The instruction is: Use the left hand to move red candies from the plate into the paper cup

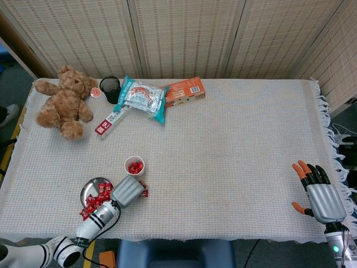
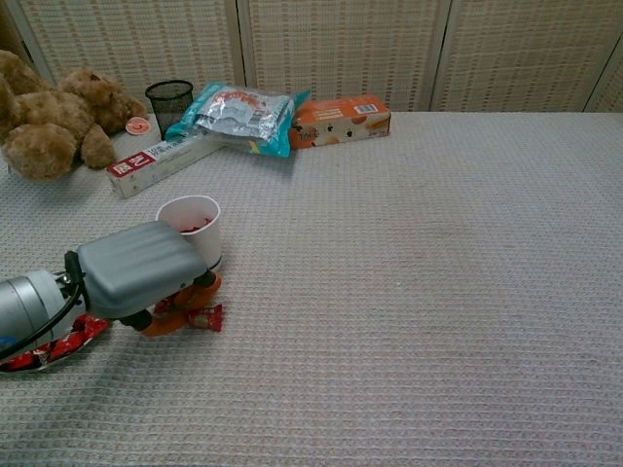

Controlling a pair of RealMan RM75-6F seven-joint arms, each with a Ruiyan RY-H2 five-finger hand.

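Your left hand (image 2: 136, 270) lies palm-down on the cloth between the plate (image 1: 88, 188) and the paper cup (image 2: 191, 226), fingers curled under over a red candy (image 2: 206, 316) that sits on the cloth — whether they pinch it I cannot tell. Lift now and the candy may stay behind, or your knuckles may tip the cup beside them. Your right hand (image 1: 321, 196) rests spread and empty, well apart.
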